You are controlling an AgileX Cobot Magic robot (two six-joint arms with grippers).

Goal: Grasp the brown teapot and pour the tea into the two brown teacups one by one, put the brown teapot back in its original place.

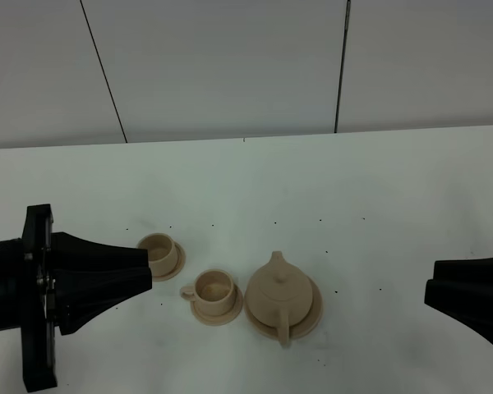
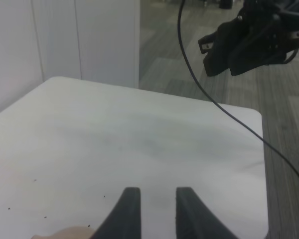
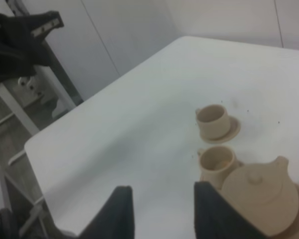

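Exterior high: brown teapot on saucer; left claw, right claw both parted, empty.

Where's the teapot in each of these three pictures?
Exterior high: teapot, low centre, on the large saucer.
Left wrist: teapot, just its top showing at the bottom edge.
Right wrist: teapot, just beside the right gripper.
Shared landmark: the cup next to the teapot, in the exterior and right wrist views.

Matte tan teapot upright with lid on, seated on its wide saucer, loop handle facing front, first teacup just beside it, second teacup beyond, both upright on small saucers
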